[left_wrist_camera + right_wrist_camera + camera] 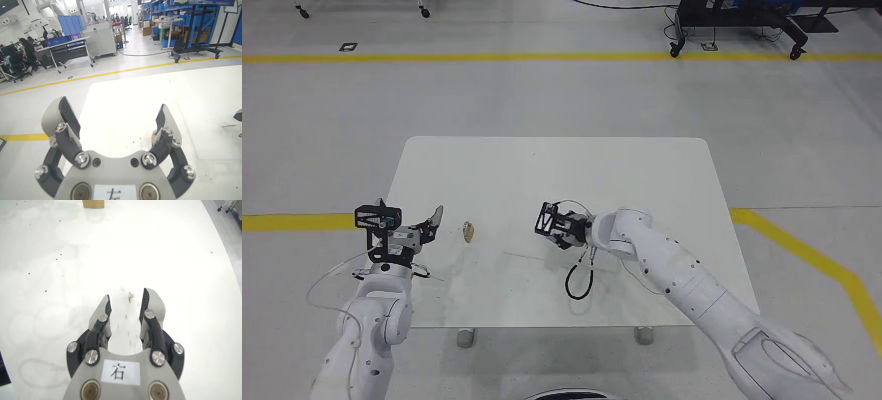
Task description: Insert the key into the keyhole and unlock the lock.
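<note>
Right tool [126,297] was spread open and empty, with the little metal key [130,296] lying flat on the white table [170,256] just off its fingertips. Looked light, thin, stiff and probably slippery, so I'd pinch the wider head. Brass lock [93,203] sat farther off, just beside the open left tool [113,103].

Top: overhead, down on table [642,160] | left wrist: low, toward room | right wrist: close above table | shared: lock [93,203]
</note>
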You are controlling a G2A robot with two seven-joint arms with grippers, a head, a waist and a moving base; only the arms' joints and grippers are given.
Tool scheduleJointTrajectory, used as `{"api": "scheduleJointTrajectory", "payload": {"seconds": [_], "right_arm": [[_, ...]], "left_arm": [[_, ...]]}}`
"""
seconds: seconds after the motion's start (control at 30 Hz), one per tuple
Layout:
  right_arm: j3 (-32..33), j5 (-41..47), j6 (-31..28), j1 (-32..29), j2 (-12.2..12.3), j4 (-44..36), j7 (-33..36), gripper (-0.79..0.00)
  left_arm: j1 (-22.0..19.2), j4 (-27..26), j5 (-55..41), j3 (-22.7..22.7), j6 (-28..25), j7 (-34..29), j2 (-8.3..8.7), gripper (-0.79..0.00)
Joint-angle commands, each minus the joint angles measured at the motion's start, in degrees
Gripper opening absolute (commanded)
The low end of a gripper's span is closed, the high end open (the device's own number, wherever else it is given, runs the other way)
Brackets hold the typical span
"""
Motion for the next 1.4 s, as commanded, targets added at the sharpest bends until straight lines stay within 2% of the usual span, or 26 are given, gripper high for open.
{"api": "scheduleJointTrajectory", "payload": {"seconds": [0.0, 0.1, 0.3, 0.5, 0.7, 0.9, 1.07, 1.33, 1.37], "right_arm": [[-1.0, 0.4, 0.2, 1.1, -0.6, 1.4, 0.1, -0.603], [-2.3, 0.2, 0.9, 2.5, -1.4, 3.6, 0.7, -0.785], [-2.4, -0.2, 0.2, 2.6, -1.6, 3.1, 0.8, -0.785], [1.2, -4.0, 1.8, -1.3, 0.4, -5.6, 3.8, -0.785], [9.8, -5.1, 0.3, -8.4, 3.6, -17.2, 3.2, -0.785], [19.7, 0.6, -2.9, -15.2, 6.0, -24.0, -0.5, -0.785], [27.0, 6.9, -9.0, -19.8, 7.7, -25.5, -1.9, -0.785], [27.0, 6.9, -9.0, -19.8, 7.7, -25.5, -1.9, -0.785], [27.0, 6.9, -9.0, -19.8, 7.7, -25.5, -1.9, -0.785]], "left_arm": [[0.0, 0.0, 0.0, 0.0, 0.0, 0.0, 0.0, 0.0], [0.0, 0.0, 0.0, 0.0, 0.0, 0.0, 0.0, 0.0], [0.0, 0.0, 0.0, 0.0, 0.0, 0.0, 0.0, 0.0], [0.0, 0.0, 0.0, 0.0, 0.0, 0.0, 0.0, 0.0], [0.0, 0.0, 0.0, 0.0, 0.0, 0.0, 0.0, 0.0], [0.0, 0.0, 0.0, 0.0, 0.0, 0.0, 0.0, 0.0], [0.0, 0.0, 0.0, 0.0, 0.0, 0.0, 0.0, 0.0], [0.0, 0.0, 0.0, 0.0, 0.0, 0.0, 0.0, 0.0], [-0.2, 0.4, 0.9, -0.7, 1.5, 0.2, 0.02, 0.0]]}}
